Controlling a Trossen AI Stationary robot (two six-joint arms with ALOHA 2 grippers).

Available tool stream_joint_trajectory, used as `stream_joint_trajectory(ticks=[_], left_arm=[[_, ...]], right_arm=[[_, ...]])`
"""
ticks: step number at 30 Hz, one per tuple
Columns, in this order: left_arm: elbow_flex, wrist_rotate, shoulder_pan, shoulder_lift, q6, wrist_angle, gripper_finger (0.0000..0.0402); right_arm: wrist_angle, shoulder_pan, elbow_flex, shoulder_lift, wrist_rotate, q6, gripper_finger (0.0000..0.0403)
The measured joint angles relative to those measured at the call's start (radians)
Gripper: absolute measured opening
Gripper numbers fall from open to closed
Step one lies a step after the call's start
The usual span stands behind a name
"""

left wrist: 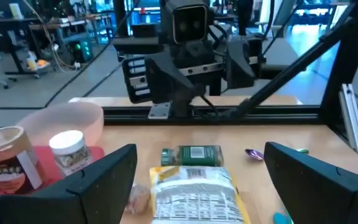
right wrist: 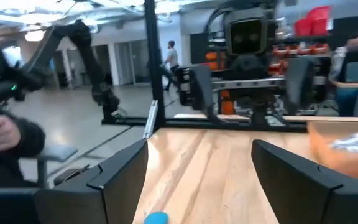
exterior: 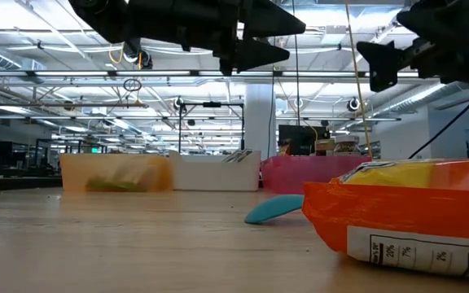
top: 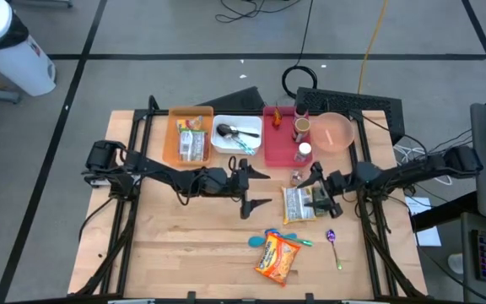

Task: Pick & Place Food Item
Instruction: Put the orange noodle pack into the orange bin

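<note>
high view | wooden table [top: 184, 245] | grey floor [top: 142, 34] | left jaw wide, right jaw part open, both empty

A grey floor [top: 142, 34] crossed by dark lines is seen around the wooden desk [top: 192, 253]. Cables [top: 251, 10] lie on it, and a white cylinder [top: 15, 51] stands at one corner. In the low view, a high ceiling with pipes and strip lights [exterior: 72, 89] is shown. A person [right wrist: 171, 59] stands far off in a bright hall.
</note>
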Motion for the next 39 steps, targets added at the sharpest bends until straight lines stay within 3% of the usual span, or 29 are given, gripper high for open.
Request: stream_joint_trajectory(ticks=[9,17,20,26,33,39], left_arm=[[0.0,0.13,0.021,0.0,-0.041,-0.118,0.036],[0.0,0.13,0.035,0.008,-0.025,-0.242,0.036],[-0.001,0.146,0.023,0.008,-0.023,-0.248,0.036],[-0.001,0.284,-0.001,0.007,-0.07,-0.272,0.036],[0.0,0.325,0.011,0.015,-0.136,-0.335,0.036],[0.078,0.448,0.02,0.148,-0.17,-0.342,0.036]], right_arm=[[-0.093,0.083,0.013,0.085,0.168,-0.053,0.0279],[-0.508,0.207,0.205,0.13,0.408,-0.147,0.0279],[-0.576,0.264,0.264,0.186,0.466,-0.15,0.0279],[-0.543,0.344,0.311,0.286,0.428,-0.118,0.0279],[-0.537,0.329,0.339,0.31,0.391,-0.132,0.0279],[-0.541,0.308,0.34,0.3,0.393,-0.161,0.0279]])
